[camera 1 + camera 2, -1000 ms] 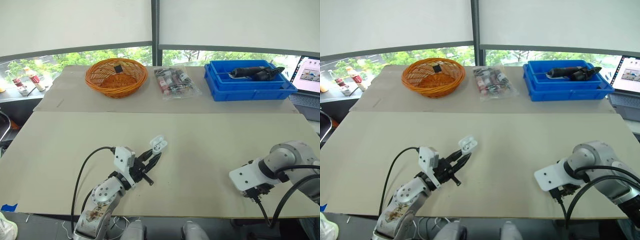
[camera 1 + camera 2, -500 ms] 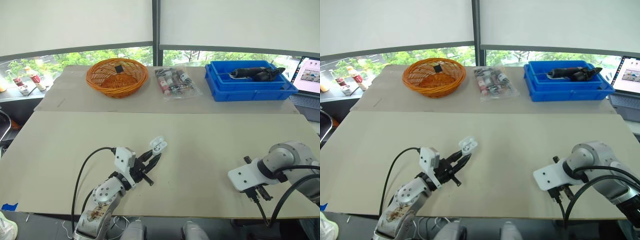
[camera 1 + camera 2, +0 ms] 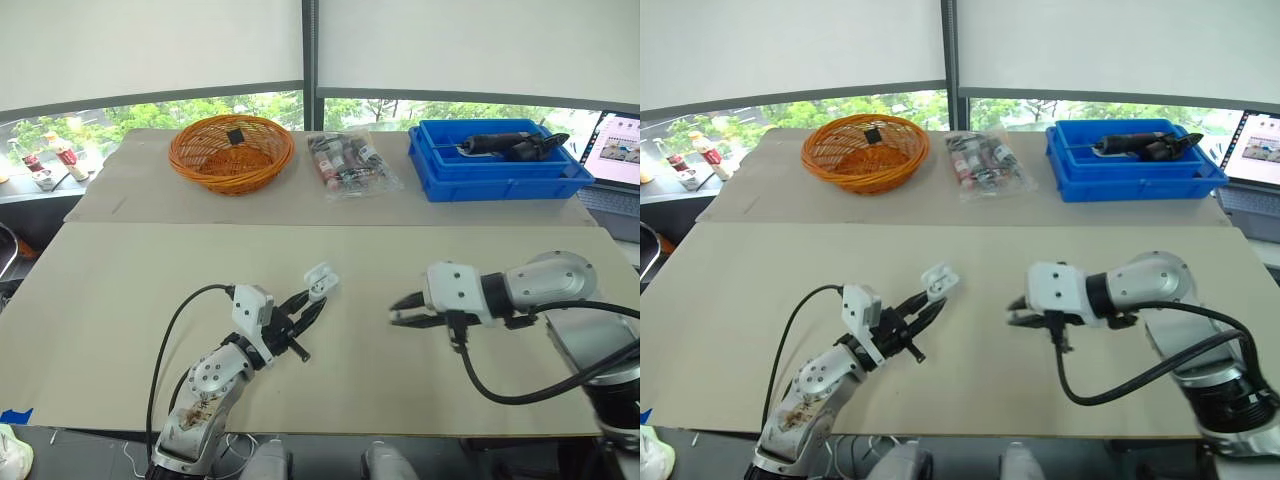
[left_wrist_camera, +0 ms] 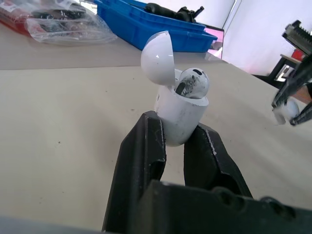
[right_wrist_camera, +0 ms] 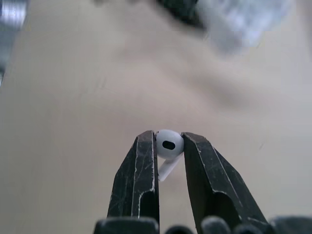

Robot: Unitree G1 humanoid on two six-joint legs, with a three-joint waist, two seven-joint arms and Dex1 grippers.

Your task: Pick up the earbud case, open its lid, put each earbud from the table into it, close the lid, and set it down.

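Left claw (image 3: pixel 306 311) is clamped on the earbud case (image 4: pixel 179 116) low on its body, apparently clear of the surface (image 3: pixel 450 270). The lid (image 4: pixel 158 53) is hinged open and one earbud (image 4: pixel 192 82) sits proud in its slot. Right claw (image 3: pixel 398 313), nearly shut, nips the second earbud (image 5: pixel 168 144) by its head, near the case w/ a gap to the left claw's right. Risks: the round bud could twist or pop out of that narrow pinch on touching the rim, the stem may miss its slot, and a push could tilt the case in its grip. Head views give the gap btwn claws. Wrist views give the seating and grip, too small to judge from the head views
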